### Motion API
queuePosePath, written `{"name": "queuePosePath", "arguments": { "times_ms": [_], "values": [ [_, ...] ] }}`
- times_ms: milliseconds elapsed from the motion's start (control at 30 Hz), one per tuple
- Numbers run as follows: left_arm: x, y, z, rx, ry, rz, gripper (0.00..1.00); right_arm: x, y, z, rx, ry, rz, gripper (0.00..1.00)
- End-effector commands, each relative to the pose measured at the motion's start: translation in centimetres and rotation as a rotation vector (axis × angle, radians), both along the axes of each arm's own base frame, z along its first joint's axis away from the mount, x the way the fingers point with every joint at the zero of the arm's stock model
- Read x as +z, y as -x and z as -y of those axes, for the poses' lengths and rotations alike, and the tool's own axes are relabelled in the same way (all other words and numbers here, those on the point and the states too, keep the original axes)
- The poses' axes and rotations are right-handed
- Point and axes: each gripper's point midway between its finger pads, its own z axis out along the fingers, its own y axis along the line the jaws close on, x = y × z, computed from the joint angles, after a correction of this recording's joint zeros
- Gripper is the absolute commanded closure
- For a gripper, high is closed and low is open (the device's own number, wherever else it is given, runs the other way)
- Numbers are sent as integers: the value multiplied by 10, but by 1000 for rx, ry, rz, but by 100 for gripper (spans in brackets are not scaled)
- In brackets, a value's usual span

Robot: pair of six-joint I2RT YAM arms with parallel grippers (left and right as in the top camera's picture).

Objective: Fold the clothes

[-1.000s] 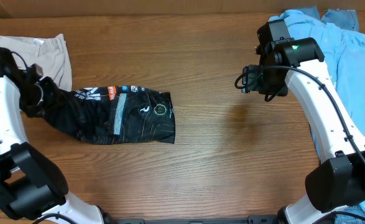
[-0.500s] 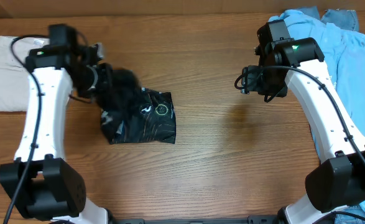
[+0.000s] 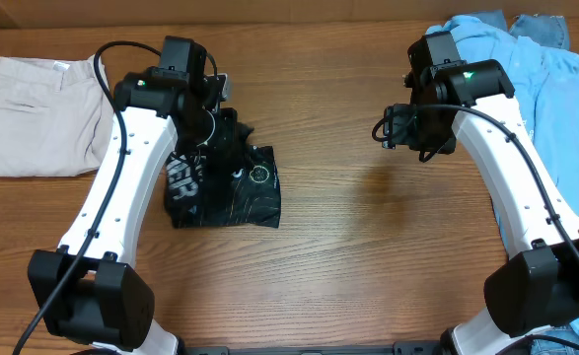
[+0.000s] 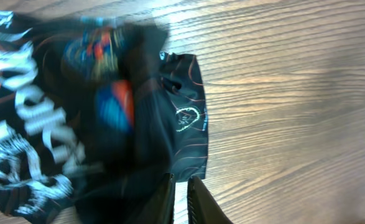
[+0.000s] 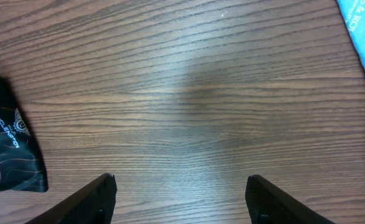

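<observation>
The black shirt (image 3: 235, 187) with orange wavy lines and white lettering lies folded into a small rectangle left of the table's centre. My left gripper (image 3: 228, 133) is over its far edge, having just let go of a bunched end of the shirt that drops blurred in the left wrist view (image 4: 107, 106); its fingers (image 4: 181, 199) are nearly touching. My right gripper (image 3: 398, 128) is open and empty above bare wood, well to the right of the shirt. The right wrist view shows its fingers (image 5: 182, 199) wide apart and a corner of the shirt (image 5: 2, 149) at the left edge.
Folded beige trousers (image 3: 37, 113) lie at the far left. A heap of light blue clothes (image 3: 536, 69) fills the far right corner and runs down the right side; its edge shows in the right wrist view (image 5: 362, 25).
My left gripper has swung from the far left to the right, carrying the shirt's left end over onto its right half. The shirt is now half as long. The right arm has not moved.
</observation>
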Motion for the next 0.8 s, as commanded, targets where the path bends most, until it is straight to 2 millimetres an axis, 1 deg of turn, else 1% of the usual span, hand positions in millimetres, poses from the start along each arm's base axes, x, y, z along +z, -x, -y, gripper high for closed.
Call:
{"name": "queuePosePath", "arguments": {
  "times_ms": [0, 233, 300, 367, 433, 533, 600, 633, 667, 767],
  "values": [
    [8, -7, -5, 34, -32, 32, 86, 4, -3, -3, 0, -12, 15, 30],
    [7, -6, -4, 37, -35, 28, 87, 4, -3, -3, 1, -16, 15, 30],
    [7, -7, -9, 45, -56, 33, 87, 5, -2, -12, 45, -55, 12, 29],
    [6, -8, -16, 68, -90, 37, 87, 7, 0, -31, 145, -141, 14, 28],
    [5, -11, -26, 100, -122, 41, 87, 10, 4, -53, 239, -238, 15, 24],
    [5, -14, -44, 167, -143, 40, 86, 11, 13, -88, 326, -369, 2, 24],
    [5, -16, -59, 211, -142, 35, 86, 5, 21, -109, 372, -425, -14, 24],
    [4, -16, -70, 237, -143, 27, 85, 0, 27, -127, 409, -477, -30, 24],
    [4, -16, -76, 253, -145, 21, 85, -2, 32, -138, 432, -514, -40, 24],
    [2, -12, -97, 306, -149, -5, 80, -15, 49, -178, 517, -632, -71, 23]
  ]
}}
